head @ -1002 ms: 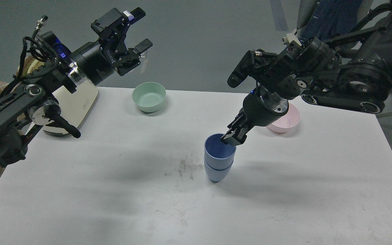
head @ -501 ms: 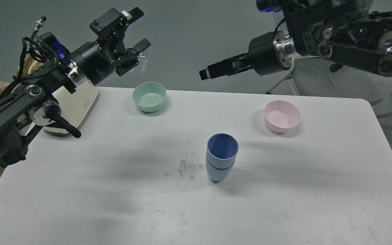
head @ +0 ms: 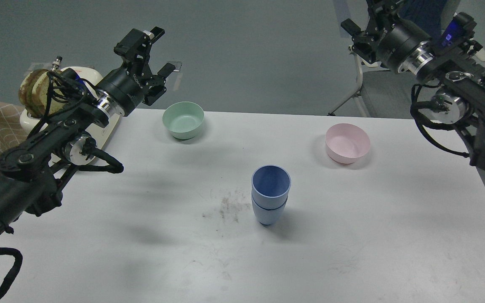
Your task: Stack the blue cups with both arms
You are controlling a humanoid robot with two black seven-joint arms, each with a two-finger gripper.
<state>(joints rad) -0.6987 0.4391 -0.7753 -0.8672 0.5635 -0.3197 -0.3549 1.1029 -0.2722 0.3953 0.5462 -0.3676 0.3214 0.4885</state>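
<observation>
Your left end effector (head: 158, 52) hangs in the air above the far left corner of the bench (head: 352, 252), its two fingers spread apart with nothing between them, pointing away from you and up. Just beside it on the bench, near the far edge, sits the mint-green bowl (head: 183, 120), upright and clear of the fingers. Your right end effector (head: 358, 27) is raised beyond the far right corner, past the bench edge; you see one finger sticking out to the left, but the rest is cut by the top of the view, so you cannot tell whether it is apart or together. Nothing is visibly held there. Below it and nearer to you, the pink bowl (head: 347, 143) stands close to the far edge on the right side. The blue cups (head: 270, 200) stand at the middle of the bench, well apart from both end effectors: one is nested inside the other, mouth up, with a dark seam where the upper cup meets the lower rim, and the pair stands upright on the narrow base of the lower one. Just to the left of the stack you see a dark smudge (head: 230, 208) on the white surface. At the far left corner, a cream-coloured appliance (head: 99, 130) lies partly hidden behind your left arm (head: 49, 143).
</observation>
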